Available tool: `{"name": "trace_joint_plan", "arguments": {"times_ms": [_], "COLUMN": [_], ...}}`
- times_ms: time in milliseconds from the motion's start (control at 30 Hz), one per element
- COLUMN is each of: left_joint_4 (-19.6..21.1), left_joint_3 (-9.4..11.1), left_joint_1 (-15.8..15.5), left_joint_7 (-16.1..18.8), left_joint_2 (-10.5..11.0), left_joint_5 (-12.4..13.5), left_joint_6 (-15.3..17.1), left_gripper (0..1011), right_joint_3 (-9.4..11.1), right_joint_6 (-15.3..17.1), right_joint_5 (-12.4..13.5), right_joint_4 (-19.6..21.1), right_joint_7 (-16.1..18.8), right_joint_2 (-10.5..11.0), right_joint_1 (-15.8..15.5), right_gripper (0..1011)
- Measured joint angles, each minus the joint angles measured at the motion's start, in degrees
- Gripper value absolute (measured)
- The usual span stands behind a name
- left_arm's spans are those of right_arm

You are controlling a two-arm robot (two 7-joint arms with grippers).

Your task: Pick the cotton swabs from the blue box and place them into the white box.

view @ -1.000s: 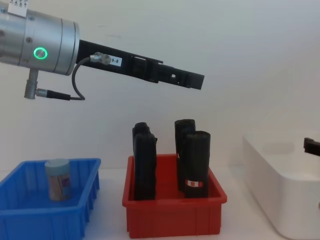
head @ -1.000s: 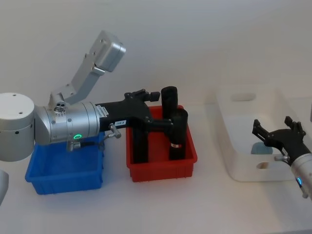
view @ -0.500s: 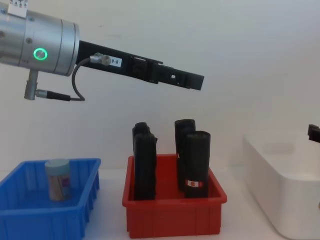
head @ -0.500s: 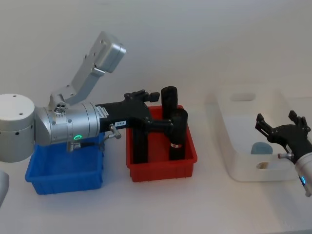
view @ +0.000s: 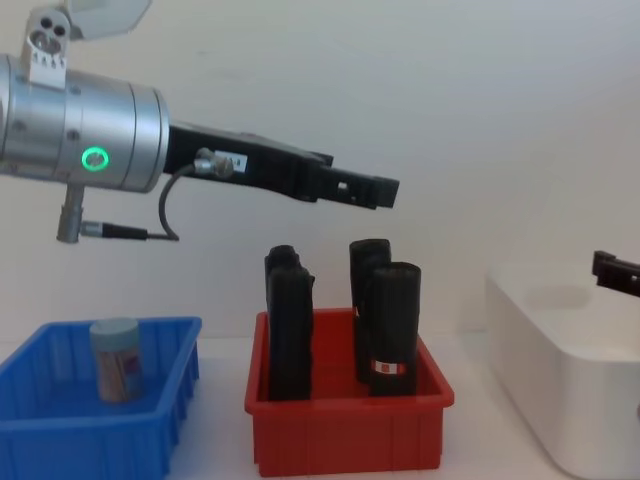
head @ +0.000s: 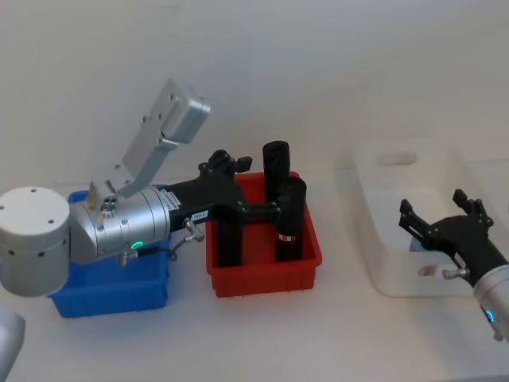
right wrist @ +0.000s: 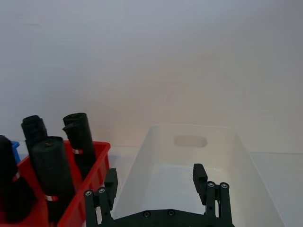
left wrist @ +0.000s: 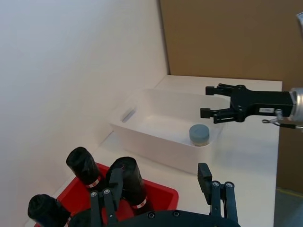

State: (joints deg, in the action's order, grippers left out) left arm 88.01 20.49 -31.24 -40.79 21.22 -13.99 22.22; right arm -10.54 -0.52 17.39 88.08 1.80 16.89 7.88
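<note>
One jar of cotton swabs [view: 116, 358] with a pale lid stands upright in the blue box [view: 60, 430], at the table's left [head: 119, 290]. Another jar [left wrist: 199, 134] stands inside the white box [left wrist: 156, 142], on the right [head: 382, 231]. My left gripper [head: 231, 165] hangs open and empty, high above the red bin [view: 385, 190]; its fingers [left wrist: 215, 187] are spread wide. My right gripper [head: 441, 224] is open and empty over the near part of the white box [right wrist: 156, 187], above the jar there, and is seen side-on from across the table [left wrist: 207, 100].
A red bin [head: 266, 267] between the two boxes holds four tall black rolls [view: 392, 325] standing upright. My left arm's large silver body [head: 111, 227] hangs over the blue box. A wall closes off the back of the table.
My left arm has dropped lower and swung slightly, its gripper still above the red bin. My right gripper has shifted left and nearer over the white box. Both jars stay put.
</note>
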Motion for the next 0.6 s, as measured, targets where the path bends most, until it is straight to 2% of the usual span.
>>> {"name": "trace_joint_plan", "arguments": {"times_ms": [600], "left_joint_4": [1.78], "left_joint_3": [1.94], "left_joint_1": [6.03], "left_joint_7": [13.84], "left_joint_2": [0.23], "left_joint_5": [0.86], "left_joint_6": [-7.4], "left_gripper": [1004], "right_joint_3": [-2.22], "right_joint_6": [2.28], "right_joint_5": [-0.82], "right_joint_4": [12.0], "right_joint_7": [1.86], "right_joint_2": [2.27], "right_joint_1": [-7.93], "right_gripper": [1001]}}
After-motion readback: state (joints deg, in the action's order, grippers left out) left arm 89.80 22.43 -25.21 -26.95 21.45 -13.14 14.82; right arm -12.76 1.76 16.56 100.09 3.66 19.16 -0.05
